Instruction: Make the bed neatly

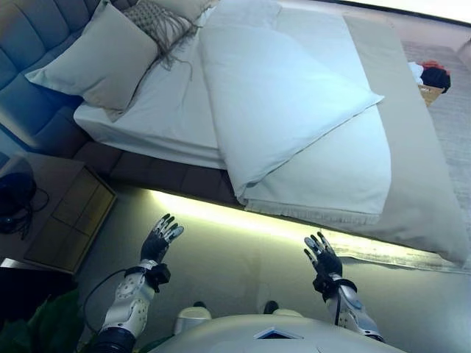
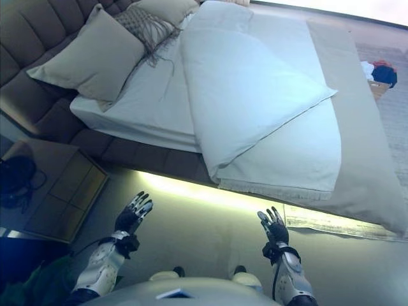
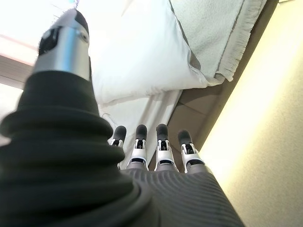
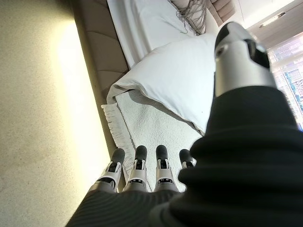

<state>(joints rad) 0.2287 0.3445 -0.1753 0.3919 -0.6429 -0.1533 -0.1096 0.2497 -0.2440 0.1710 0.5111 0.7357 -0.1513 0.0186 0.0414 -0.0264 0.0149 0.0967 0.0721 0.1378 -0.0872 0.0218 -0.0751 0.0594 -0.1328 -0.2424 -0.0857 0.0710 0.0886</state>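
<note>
White duvet (image 1: 272, 95) lies folded askew across the bed (image 1: 423, 147), over a fringed blanket (image 1: 338, 176). Left hand (image 1: 160, 239) and right hand (image 1: 322, 257) hover above the floor beside it, fingers straight, empty.

duvet (image 1: 283, 95) folded back on bed (image 1: 430, 198) | robot hands (image 1: 160, 239) (image 1: 322, 257) spread, empty

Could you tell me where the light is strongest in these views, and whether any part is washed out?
In the left eye view a glowing strip runs under the bed edge, lighting the floor near both hands. In the left wrist view the area beyond the thumb is washed out to white. In the right wrist view the same underbed glow brightens the floor beside the fringed blanket.
</note>
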